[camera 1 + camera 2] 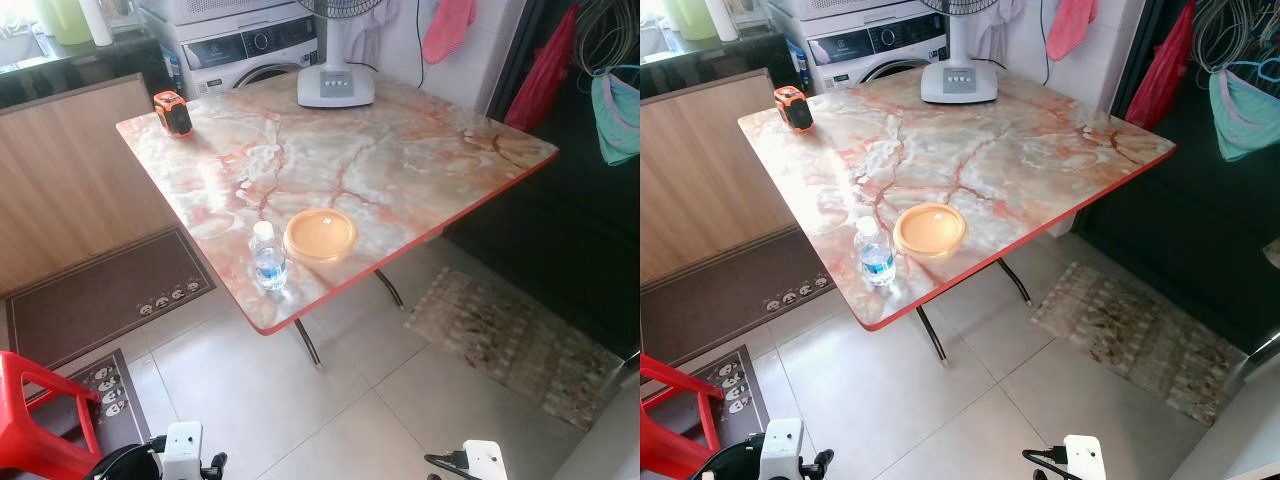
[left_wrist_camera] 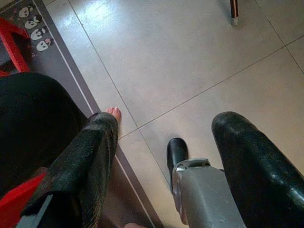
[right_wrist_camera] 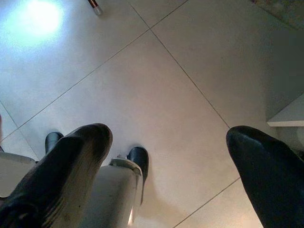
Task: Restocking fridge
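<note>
Both arms hang idle at the robot's sides, well below and short of the counter (image 1: 420, 170). In the left wrist view the left gripper (image 2: 166, 137) points down at the tiled floor (image 2: 190, 61), its jaws spread wide with nothing between them. In the right wrist view the right gripper (image 3: 168, 140) is in the same attitude, jaws spread and empty over bare tile. The robot's own foot (image 2: 176, 151) shows beneath the left gripper; a person's bare toes (image 2: 114, 113) rest on the floor just beside one black finger (image 2: 90, 156).

The water bottle (image 1: 267, 256) stands on the marble-patterned counter near its front corner, the corner closest to the robot. It is well apart from both sets of jaws, above and ahead of them. The bottle is upright, long axis vertical, white cap uppermost, blue label around the body. Just beside it, toward the robot's right, lies a shallow orange lidded container (image 1: 320, 234), flat on the counter; whether the two touch cannot be told.

At the far left corner of the counter sits a small orange and black device (image 1: 173, 112). At the far edge stands the white base of a fan (image 1: 335, 85). Behind the counter is a washing machine (image 1: 245, 45). On the floor: a grey mat (image 1: 100, 295) to the left, a patterned rug (image 1: 510, 340) to the right, and a red stool (image 1: 35, 415) at the lower left.
</note>
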Controlling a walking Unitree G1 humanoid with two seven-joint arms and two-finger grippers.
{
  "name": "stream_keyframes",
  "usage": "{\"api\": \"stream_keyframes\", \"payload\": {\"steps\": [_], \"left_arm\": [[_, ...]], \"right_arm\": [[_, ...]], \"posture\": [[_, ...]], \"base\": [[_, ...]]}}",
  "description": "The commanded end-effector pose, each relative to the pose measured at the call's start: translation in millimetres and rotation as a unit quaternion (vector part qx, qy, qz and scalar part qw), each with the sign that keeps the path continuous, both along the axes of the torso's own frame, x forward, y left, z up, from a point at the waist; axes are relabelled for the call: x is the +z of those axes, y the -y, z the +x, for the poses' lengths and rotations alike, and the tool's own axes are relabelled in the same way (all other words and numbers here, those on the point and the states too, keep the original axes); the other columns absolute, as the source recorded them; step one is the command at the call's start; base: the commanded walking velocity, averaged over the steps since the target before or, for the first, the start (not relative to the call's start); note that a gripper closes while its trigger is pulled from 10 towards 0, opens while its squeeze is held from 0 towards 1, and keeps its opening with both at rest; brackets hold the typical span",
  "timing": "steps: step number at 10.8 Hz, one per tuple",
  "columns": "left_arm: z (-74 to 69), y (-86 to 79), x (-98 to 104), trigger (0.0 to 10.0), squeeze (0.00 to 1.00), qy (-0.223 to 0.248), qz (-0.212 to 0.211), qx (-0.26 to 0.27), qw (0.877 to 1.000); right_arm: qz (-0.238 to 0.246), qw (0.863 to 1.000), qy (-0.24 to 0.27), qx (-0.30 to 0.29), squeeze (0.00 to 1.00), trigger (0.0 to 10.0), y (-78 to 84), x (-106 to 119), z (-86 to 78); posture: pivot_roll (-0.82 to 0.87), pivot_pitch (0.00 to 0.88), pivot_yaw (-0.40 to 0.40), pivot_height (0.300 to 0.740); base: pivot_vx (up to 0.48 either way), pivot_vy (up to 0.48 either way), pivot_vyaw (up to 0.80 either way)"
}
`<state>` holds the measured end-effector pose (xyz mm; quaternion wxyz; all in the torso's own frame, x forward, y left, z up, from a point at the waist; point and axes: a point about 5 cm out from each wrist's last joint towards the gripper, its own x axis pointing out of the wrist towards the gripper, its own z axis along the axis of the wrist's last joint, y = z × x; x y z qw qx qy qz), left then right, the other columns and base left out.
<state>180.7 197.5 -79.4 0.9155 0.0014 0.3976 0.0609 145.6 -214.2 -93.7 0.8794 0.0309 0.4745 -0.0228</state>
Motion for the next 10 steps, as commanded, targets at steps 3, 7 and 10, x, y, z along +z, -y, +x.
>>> {"api": "stream_keyframes", "payload": {"steps": [3,7,10], "left_arm": [[-2.7,-24.1,-0.6,10.0,0.0,-0.05,-0.005,0.042,0.998],[-2.5,-24.8,-0.3,10.0,0.0,-0.05,-0.004,0.042,0.998],[-2.7,-25.6,-0.3,10.0,0.0,-0.053,-0.004,0.043,0.998]], "right_arm": [[0.056,0.994,0.048,-0.076,0.0,10.0,-16.3,22.6,60.3],[0.053,0.994,0.052,-0.08,0.0,10.0,-16.3,23.0,61.0],[0.055,0.994,0.048,-0.075,0.0,10.0,-17.2,22.9,61.3]], "posture": [[0.01,0.0,-0.043,0.74],[0.02,0.0,-0.04,0.74],[0.02,0.0,-0.039,0.74]], "base": [[0.0,0.0,0.0],[0.0,0.0,0.0],[0.0,0.0,0.0]]}}
